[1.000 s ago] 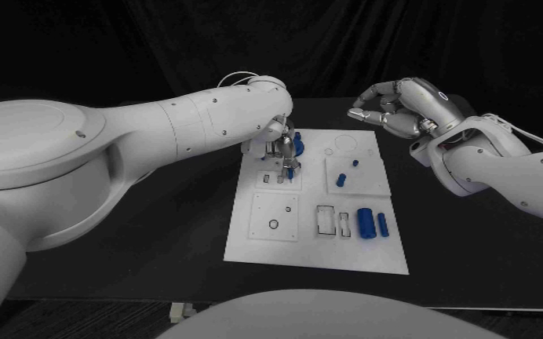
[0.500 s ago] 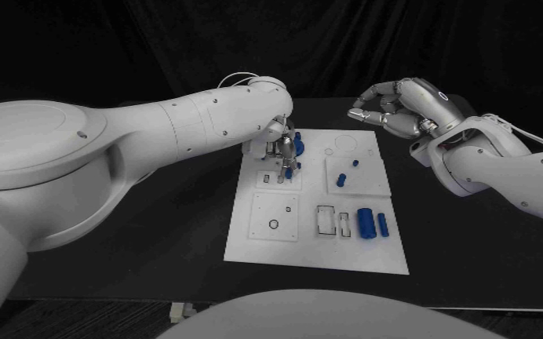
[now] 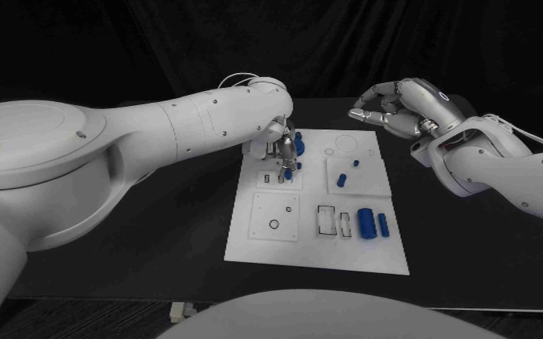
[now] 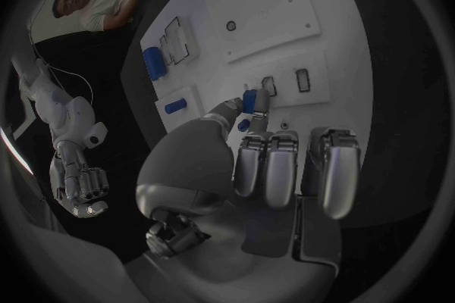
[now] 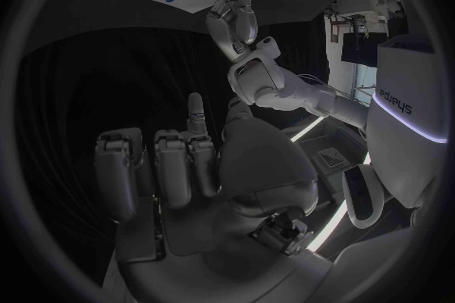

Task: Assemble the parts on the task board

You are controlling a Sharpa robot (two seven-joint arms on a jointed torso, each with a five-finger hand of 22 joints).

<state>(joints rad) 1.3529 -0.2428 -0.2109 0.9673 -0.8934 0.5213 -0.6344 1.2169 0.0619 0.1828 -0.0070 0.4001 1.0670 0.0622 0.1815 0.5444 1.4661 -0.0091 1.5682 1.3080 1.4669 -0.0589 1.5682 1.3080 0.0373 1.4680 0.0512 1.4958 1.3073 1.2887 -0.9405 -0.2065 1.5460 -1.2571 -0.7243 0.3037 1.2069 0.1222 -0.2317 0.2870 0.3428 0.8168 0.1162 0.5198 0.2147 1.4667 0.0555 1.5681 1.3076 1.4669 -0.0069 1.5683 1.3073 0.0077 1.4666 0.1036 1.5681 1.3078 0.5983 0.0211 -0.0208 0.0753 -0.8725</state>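
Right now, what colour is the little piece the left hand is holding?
Blue. The piece pinched by the left hand shows best in the left wrist view.

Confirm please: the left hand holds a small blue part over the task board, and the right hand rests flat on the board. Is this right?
Partly. The right hand does not rest on the task board; the head view shows it raised beyond the board's far right corner, fingers curled. The left hand does hold a small blue part.

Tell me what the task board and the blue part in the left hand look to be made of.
The task board looks like white plastic or painted sheet with a matte finish: flat, evenly white, no glare, with crisp cut-out recesses. The blue part held by the left hand is likely moulded or printed plastic: uniform saturated blue, dull surface. Neither can be confirmed by look alone.
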